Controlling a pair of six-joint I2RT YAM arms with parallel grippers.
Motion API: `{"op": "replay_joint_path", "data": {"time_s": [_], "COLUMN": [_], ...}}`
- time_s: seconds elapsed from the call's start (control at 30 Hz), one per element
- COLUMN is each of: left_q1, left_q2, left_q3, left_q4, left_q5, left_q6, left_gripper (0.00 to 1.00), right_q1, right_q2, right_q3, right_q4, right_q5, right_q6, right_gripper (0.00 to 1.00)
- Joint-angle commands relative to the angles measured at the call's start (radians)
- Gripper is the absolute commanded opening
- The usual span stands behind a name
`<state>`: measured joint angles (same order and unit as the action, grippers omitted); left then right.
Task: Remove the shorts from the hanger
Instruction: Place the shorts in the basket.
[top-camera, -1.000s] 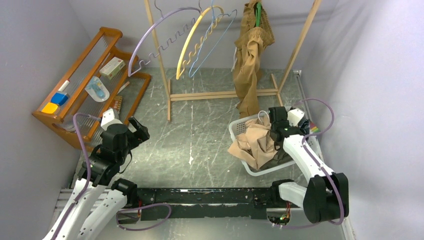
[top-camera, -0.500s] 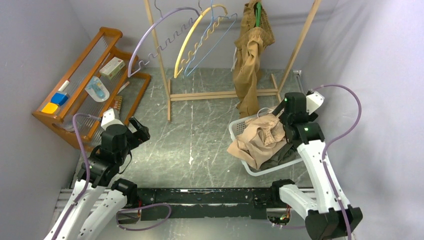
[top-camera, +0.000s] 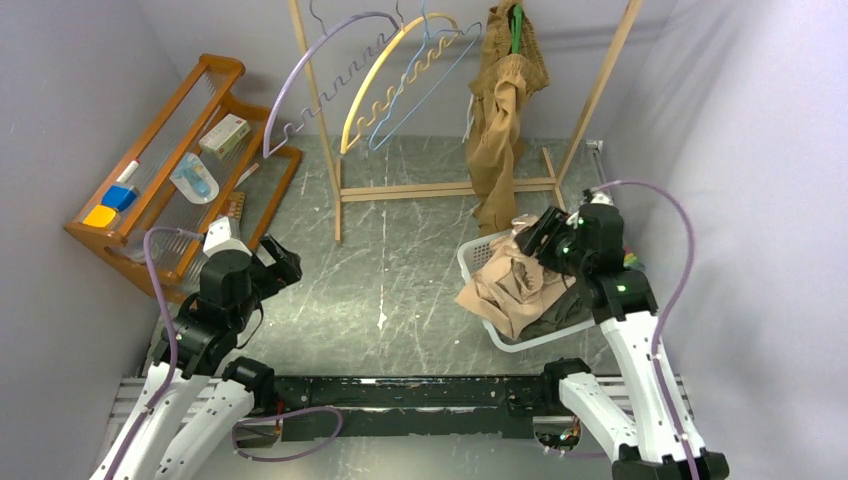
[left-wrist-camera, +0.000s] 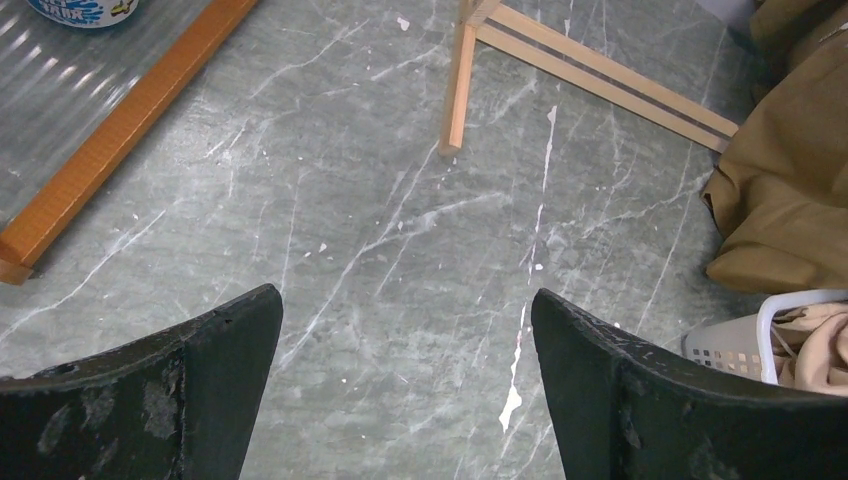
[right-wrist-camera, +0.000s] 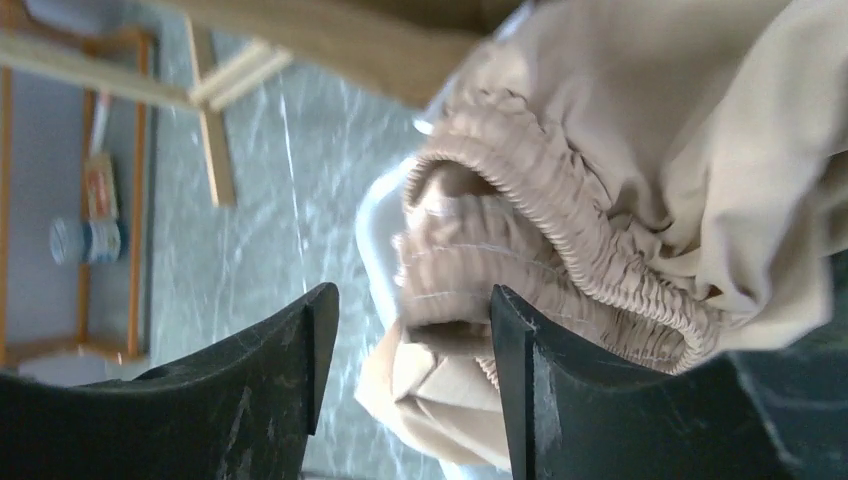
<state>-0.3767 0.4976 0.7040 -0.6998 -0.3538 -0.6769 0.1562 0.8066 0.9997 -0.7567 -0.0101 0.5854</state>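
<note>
**Editor:** Seen from above, what hangs on the wooden rack (top-camera: 440, 188) at the far edge of the desk (top-camera: 400, 270)?

**Photographer:** The tan-brown shorts (top-camera: 497, 130), draped from a green hanger (top-camera: 516, 30) at the rack's right end. Three bare hangers (top-camera: 375, 85) hang to their left.

**Editor:** And the other garments?

**Photographer:** The light beige shorts (top-camera: 510, 285) lie heaped in a white basket (top-camera: 468, 262) near the desk's right edge and spill over its left rim. The olive green shorts (top-camera: 555, 322) show dark beneath them. The right gripper (top-camera: 533, 240) hovers at the basket's far side, pointing at the beige cloth. The left gripper (top-camera: 283, 262) sits near the left edge, beside a wooden shelf (top-camera: 180, 150), well apart from every garment.

**Editor:** What does the left wrist camera show?

**Photographer:** Its jaws are spread wide over the grey desk. The rack's foot stands ahead. At the right, the tan-brown shorts hang low just behind the basket's rim.

**Editor:** And the right wrist camera?

**Photographer:** Its jaws stand apart, pinching no cloth. The gathered elastic waistband of the light beige shorts bunches just beyond the tips. Whether it touches them cannot be told.
</note>
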Motion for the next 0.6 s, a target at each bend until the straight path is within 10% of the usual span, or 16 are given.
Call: {"op": "replay_joint_path", "data": {"time_s": [0.0,0.2,0.57], "left_q1": [-0.001,0.000,-0.002], "left_q2": [0.000,-0.004,0.002], "left_q3": [-0.002,-0.009,-0.002], "left_q4": [0.033,0.040,0.023], "left_q5": [0.024,0.022,0.011], "left_q6": [0.019,0.010,0.005], "left_gripper": [0.98,0.98,0.98], "right_q1": [0.040,0.084,0.198], "right_q2": [0.002,0.126,0.195], "right_q3": [-0.148,-0.224,-0.212], "right_q4": [0.043,0.007,-0.036], "right_q5": [-0.200,-0.225,0.543], "right_q6": [0.017,-0.088,0.313], "right_gripper": [0.60,0.61,0.64]}}
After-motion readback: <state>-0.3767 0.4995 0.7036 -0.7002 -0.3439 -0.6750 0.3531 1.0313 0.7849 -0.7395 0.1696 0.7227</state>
